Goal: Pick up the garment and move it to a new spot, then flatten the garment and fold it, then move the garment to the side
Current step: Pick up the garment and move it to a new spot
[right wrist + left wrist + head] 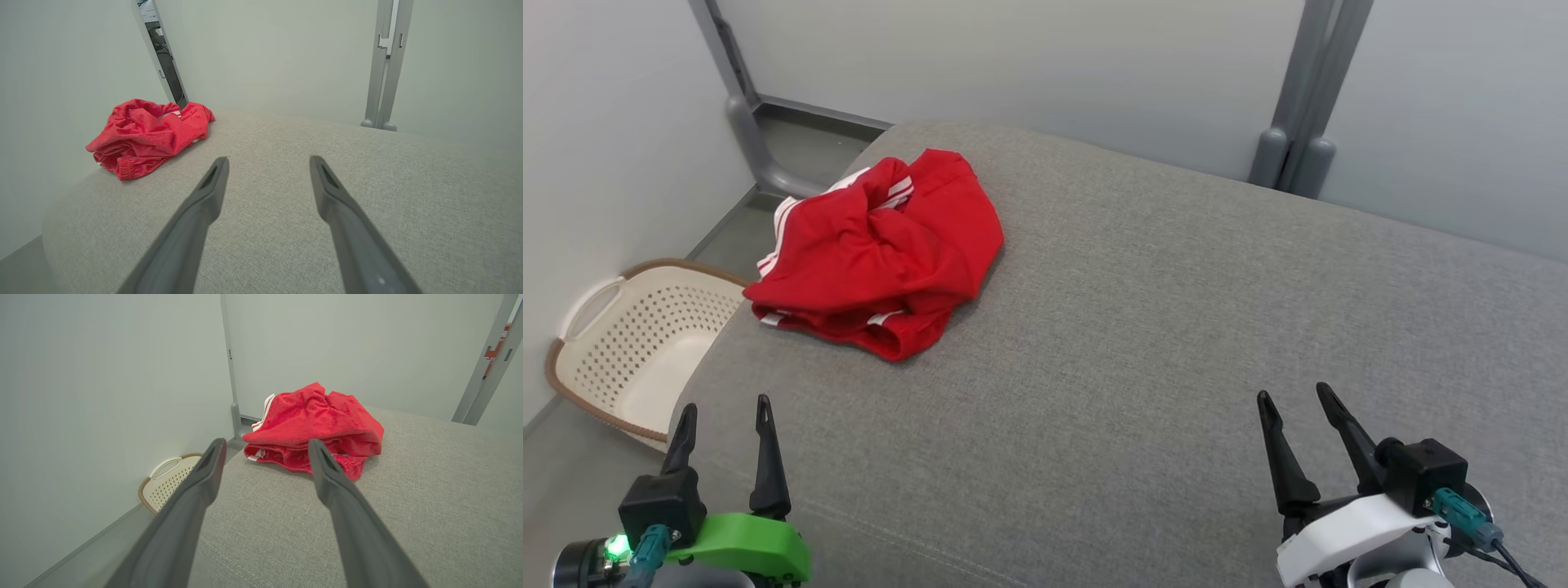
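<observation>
**Inspector:** Items, counted?

**Recorder:** One garment (882,253), red with white stripes, lying crumpled on the far left part of the grey fabric-covered surface (1143,327), close to its left edge. One cream perforated basket (662,318) on the floor, beside that edge.

**Inspector:** Pincers?

**Recorder:** Two. The left pincer (727,403) is over the near left edge, fingers spread and holding nothing. The right pincer (1294,390) is at the near right, likewise spread and holding nothing. Both are well apart from the garment.

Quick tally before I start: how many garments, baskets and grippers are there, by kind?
Red garment: 1
Cream basket: 1
Grippers: 2 (left gripper, right gripper, both open)
Total: 4
</observation>
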Controlling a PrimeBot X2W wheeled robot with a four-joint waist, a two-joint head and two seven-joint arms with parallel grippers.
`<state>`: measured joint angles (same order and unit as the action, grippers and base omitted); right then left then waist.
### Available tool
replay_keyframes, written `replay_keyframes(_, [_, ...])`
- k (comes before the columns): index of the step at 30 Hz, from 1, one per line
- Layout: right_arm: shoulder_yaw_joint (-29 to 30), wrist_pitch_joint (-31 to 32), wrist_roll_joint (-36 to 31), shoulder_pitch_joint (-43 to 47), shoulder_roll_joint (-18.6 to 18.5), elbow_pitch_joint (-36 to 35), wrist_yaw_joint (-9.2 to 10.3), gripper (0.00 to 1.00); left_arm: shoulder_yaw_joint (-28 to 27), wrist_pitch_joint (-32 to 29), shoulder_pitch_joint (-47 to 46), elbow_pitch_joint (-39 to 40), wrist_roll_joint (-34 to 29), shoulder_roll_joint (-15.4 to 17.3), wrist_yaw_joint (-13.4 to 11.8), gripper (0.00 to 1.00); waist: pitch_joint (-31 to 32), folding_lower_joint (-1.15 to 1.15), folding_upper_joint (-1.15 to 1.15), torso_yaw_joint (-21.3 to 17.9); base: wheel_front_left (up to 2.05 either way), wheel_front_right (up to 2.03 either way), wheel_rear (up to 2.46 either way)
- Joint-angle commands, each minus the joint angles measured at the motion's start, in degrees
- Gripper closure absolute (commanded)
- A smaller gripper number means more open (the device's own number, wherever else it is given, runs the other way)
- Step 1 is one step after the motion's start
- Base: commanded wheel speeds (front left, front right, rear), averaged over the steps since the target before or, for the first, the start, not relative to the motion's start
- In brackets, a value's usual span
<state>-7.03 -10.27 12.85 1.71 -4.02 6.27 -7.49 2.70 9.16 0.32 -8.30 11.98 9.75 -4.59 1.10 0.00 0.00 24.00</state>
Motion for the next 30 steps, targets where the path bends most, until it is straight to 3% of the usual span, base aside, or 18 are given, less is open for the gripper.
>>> replay_keyframes(1, [-0.2, -0.2, 0.0, -0.7, 0.1, 0.0, 0.00, 0.00, 0.0, 0.1, 0.9, 0.4, 0.5, 0.2, -0.4, 0.00, -0.8, 0.00, 0.00, 2.1, 0.00, 0.00, 0.00])
replay_keyframes(17, [-1.6, -0.2, 0.7, -1.4, -0.7, 0.8, 0.00, 0.00, -0.2, 1.3, 1.1, -0.3, 1.3, 0.0, -1.5, 0.00, -1.2, 0.00, 0.00, 3.8, 0.00, 0.00, 0.00])
replay_keyframes(30, [1.1, 0.6, -0.6, -3.2, -3.2, -0.1, 0.00, 0.00, -0.8, 1.5, -9.9, -2.1, 2.2, 3.5, 0.9, 0.00, -6.4, 0.00, 0.00, -2.2, 0.00, 0.00, 0.00])
